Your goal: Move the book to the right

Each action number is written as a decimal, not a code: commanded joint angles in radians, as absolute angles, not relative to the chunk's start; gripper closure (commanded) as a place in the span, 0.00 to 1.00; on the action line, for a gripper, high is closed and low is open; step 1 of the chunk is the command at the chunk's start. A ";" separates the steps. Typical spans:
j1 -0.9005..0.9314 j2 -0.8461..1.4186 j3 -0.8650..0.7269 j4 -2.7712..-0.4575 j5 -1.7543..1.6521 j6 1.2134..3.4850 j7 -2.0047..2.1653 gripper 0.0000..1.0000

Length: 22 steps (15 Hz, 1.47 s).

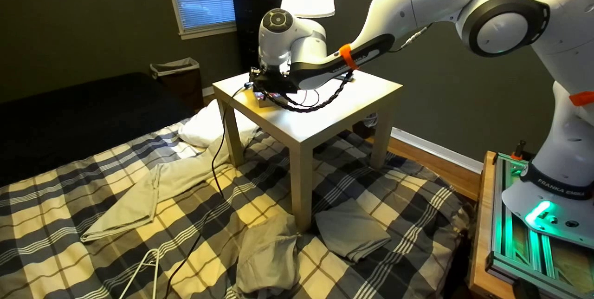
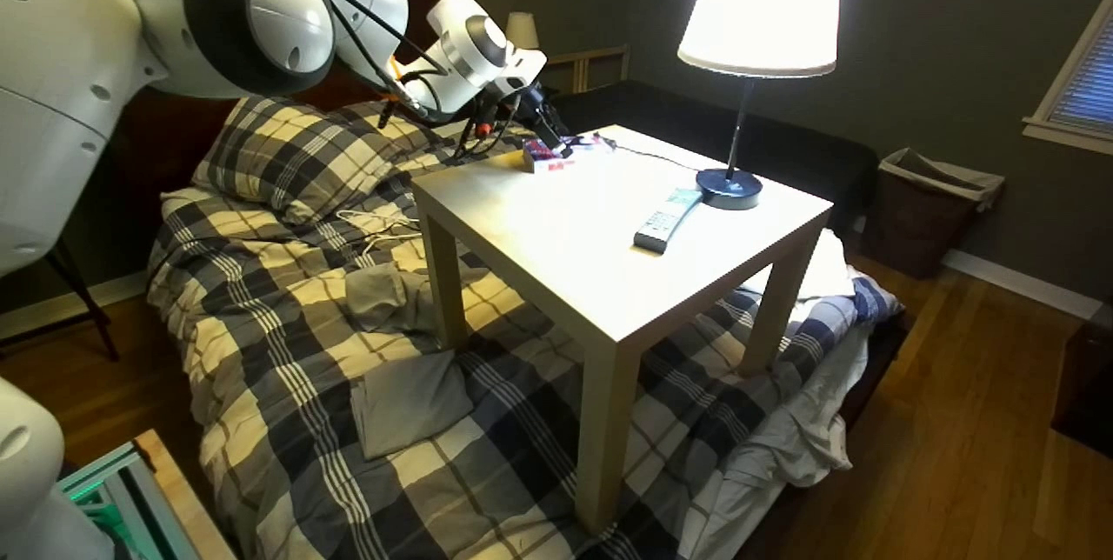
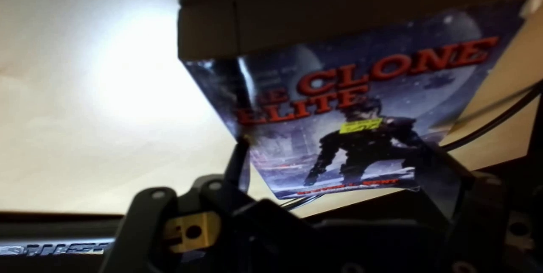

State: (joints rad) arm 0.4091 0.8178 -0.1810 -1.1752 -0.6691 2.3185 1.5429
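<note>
Book (image 3: pixel 331 103) right of centre in wrist view, on table (image 3: pixel 144 162) | jaws apart, close in, contact unclear | approach looks done, rightward shift likely pending

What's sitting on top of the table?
The book, a lamp, a remote control beside the lamp base, and a dark cord. The tabletop beneath the book and lamp base is covered, so unseen.

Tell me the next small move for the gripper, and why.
I'd probably close the gripper gently on the book: in the wrist view the jaws stand apart, one near each of the book's side edges, which seems right for a grip before shifting it right. Whether either jaw touches it, I can't tell.
</note>
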 commanded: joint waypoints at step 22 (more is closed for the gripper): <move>0.395 0.712 0.030 -1.291 -0.482 2.098 1.270 0.00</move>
State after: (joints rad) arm 0.4058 0.7233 0.0140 -1.2413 -0.5118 2.1094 1.2725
